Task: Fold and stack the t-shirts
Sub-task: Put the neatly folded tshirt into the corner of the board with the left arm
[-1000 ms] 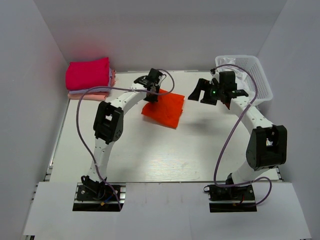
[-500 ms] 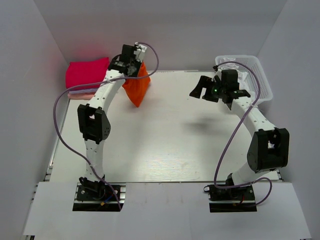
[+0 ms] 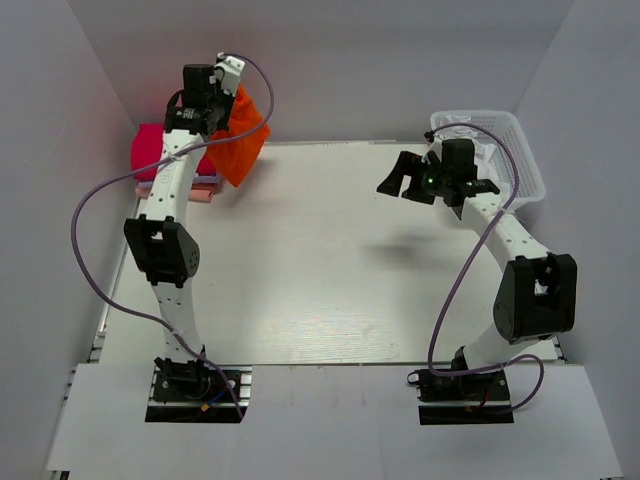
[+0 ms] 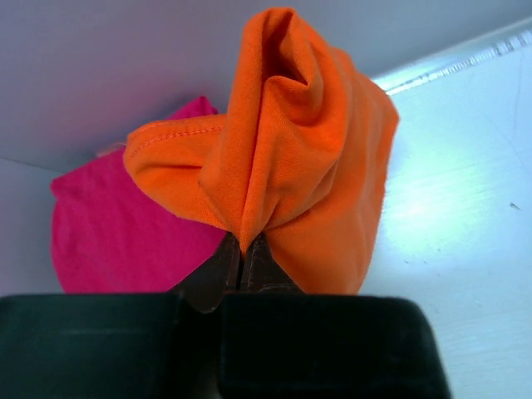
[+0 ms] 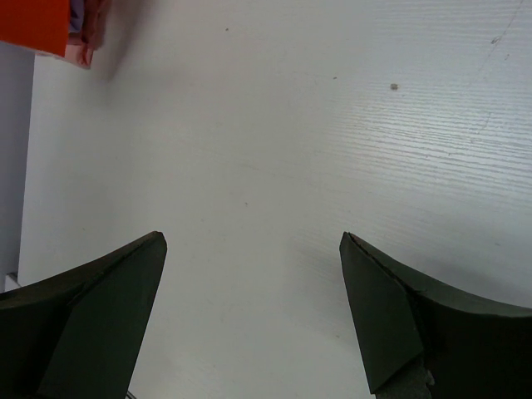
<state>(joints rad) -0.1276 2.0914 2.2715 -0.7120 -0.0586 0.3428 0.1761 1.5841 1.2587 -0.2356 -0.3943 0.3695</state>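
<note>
The orange-red t-shirt (image 3: 240, 142) hangs bunched in the air at the back left, pinched at its top by my left gripper (image 3: 222, 103), which is shut on it. In the left wrist view the cloth (image 4: 291, 166) droops from the closed fingertips (image 4: 243, 253). Below and to the left of it lies the stack of folded t-shirts, the magenta one (image 3: 150, 152) (image 4: 116, 237) on top and pale pink layers (image 3: 205, 190) underneath. My right gripper (image 3: 403, 175) (image 5: 253, 241) hovers over the table at the back right, open and with nothing in it.
A white plastic basket (image 3: 505, 150) stands at the back right, just beyond the right arm. White walls close in the table on the left, back and right. The left arm's purple cable (image 3: 90, 220) loops out over the left side.
My left gripper has lifted the orange-red t-shirt off the middle of the table and carried it left and back, towards the folded stack. The right arm has stayed put.
</note>
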